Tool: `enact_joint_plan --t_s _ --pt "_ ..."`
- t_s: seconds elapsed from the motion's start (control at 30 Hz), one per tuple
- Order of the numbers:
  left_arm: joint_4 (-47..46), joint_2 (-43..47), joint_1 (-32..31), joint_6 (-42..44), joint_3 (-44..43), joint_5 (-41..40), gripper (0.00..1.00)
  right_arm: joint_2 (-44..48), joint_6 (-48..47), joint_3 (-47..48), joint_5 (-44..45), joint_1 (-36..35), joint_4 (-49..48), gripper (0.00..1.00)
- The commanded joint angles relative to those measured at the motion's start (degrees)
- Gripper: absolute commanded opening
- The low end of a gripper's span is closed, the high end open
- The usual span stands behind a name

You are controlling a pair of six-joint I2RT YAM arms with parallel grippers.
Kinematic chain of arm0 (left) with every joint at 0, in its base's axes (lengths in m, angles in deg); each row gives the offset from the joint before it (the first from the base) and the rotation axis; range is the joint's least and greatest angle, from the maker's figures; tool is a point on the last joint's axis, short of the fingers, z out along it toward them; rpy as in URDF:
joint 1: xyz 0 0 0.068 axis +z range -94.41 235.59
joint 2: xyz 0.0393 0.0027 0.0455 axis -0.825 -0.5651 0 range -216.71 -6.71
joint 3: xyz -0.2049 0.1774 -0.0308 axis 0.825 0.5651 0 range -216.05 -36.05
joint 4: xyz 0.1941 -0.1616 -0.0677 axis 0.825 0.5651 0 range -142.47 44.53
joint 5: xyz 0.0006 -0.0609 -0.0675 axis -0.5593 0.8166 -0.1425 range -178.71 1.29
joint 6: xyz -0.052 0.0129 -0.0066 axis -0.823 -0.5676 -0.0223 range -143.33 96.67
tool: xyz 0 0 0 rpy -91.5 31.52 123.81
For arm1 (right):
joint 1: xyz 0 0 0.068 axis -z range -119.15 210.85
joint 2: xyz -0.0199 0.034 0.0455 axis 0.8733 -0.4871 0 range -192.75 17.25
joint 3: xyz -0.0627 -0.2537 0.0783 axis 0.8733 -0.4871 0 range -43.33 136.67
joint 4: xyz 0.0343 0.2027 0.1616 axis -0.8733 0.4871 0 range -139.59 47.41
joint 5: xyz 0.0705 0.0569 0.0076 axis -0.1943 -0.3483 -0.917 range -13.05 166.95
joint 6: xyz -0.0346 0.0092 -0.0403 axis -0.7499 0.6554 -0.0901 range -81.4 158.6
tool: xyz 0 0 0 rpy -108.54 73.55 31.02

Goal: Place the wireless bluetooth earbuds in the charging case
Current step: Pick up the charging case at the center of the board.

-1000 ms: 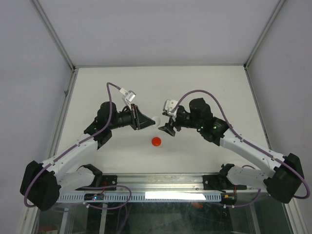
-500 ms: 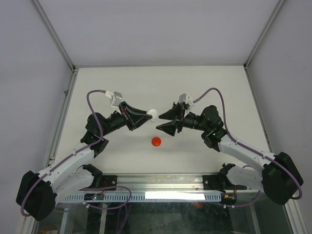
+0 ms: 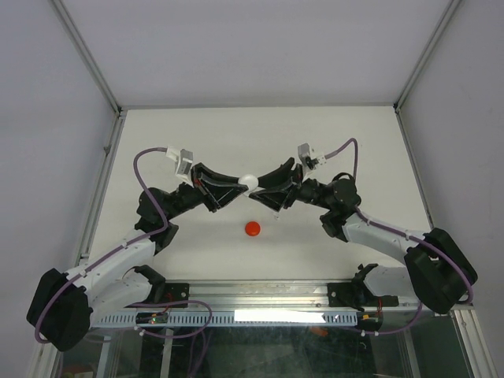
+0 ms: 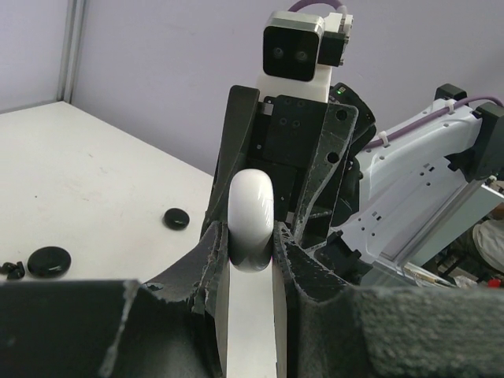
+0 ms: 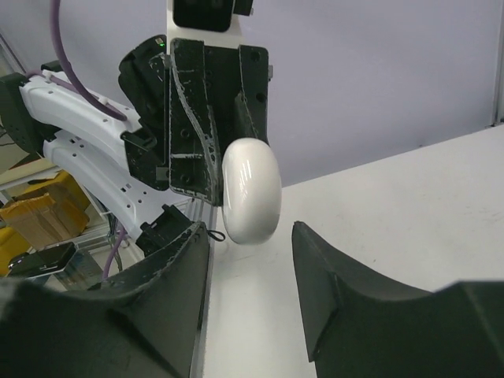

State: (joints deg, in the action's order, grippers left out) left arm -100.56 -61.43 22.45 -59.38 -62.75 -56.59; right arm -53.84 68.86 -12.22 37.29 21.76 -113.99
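Where the left gripper (image 3: 241, 185) reaches the middle of the workspace, we find its jaws clamped on a white charging case (image 3: 250, 182), which is held on edge above the table (image 3: 354, 142). The right gripper (image 3: 262, 189) faces it with jaws parted, one finger to each side of the case and neither visibly touching it. A red puck (image 3: 252, 228) lies on the table just below the two grippers in the overhead view. In the left wrist view, a black puck (image 4: 49, 261), a smaller black disc (image 4: 176, 219) and tiny black buds (image 4: 12, 269), too small to inspect, lie on the table well apart from the held case.
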Motion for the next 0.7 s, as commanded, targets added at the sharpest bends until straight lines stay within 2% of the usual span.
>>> enact_joint_plan --t_s 0.0,0.17,0.43,0.53,0.67 --pt "-5.3 -0.5 -0.9 -0.2 -0.2 1.3 0.08 -0.6 3.6 1.2 0.3 -0.1 -8.5 0.49" --pt "-5.9 -0.9 -1.2 -0.2 -0.1 1.9 0.09 -0.7 3.8 1.8 -0.2 -0.1 -8.5 0.42" --pt "-5.4 -1.0 -1.4 0.4 -0.3 4.3 0.16 -1.8 5.5 2.8 -2.7 0.0 -9.6 0.14" --pt "-1.5 0.1 -1.4 2.4 -1.2 4.6 0.24 -1.5 5.2 3.0 -3.9 0.3 -8.6 0.02" --pt "10.0 2.9 -1.3 7.6 -4.2 4.0 0.33 0.3 1.4 4.7 -8.4 0.9 -1.1 0.0"
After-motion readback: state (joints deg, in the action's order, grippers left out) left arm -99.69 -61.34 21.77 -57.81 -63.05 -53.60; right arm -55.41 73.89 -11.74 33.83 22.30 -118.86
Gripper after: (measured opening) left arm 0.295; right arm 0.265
